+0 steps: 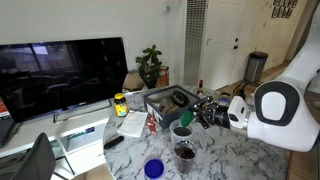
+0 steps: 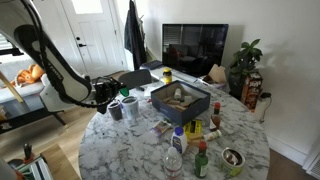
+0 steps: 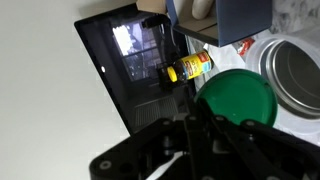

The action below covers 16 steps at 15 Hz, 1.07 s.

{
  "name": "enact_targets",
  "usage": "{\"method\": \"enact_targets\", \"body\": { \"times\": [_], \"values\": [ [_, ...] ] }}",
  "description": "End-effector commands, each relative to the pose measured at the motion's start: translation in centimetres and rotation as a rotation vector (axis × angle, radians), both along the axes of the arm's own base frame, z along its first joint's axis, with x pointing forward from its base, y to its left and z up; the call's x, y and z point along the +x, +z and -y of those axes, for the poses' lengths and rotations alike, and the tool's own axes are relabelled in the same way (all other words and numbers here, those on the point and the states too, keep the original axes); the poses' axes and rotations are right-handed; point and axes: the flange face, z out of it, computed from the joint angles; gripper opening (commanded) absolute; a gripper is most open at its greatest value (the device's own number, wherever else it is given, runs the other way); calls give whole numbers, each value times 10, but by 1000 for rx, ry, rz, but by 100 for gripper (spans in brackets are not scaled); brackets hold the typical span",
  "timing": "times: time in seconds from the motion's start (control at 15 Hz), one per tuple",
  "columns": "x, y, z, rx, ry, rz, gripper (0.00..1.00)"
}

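Note:
My gripper hovers above the marble table, right over two cups. In an exterior view it sits by the same cups. In the wrist view the black fingers lie close together with a green lid held between them. Just past the fingertips is the round green lid, and beside it a grey metal cup. The grey cup and a cup with dark contents stand below the gripper. A yellow bottle stands farther off, near the television.
A dark open box sits mid-table. A television, papers, a remote and a blue lid are around it. Several bottles stand near the table's edge. A potted plant stands behind.

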Motion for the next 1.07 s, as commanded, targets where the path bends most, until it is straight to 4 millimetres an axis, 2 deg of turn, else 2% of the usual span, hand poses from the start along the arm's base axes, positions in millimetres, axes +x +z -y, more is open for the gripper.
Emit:
{"method": "enact_targets", "body": {
  "times": [0.0,0.33,0.53,0.8,1.0],
  "values": [
    [13,13,30,94,-101,-70,2],
    [20,42,67,269,-232,-247,2],
    [16,49,87,344,-283,-398,2],
    [6,38,107,416,-308,-623,2],
    [-4,24,109,460,-313,-785,2]
  ]
}}
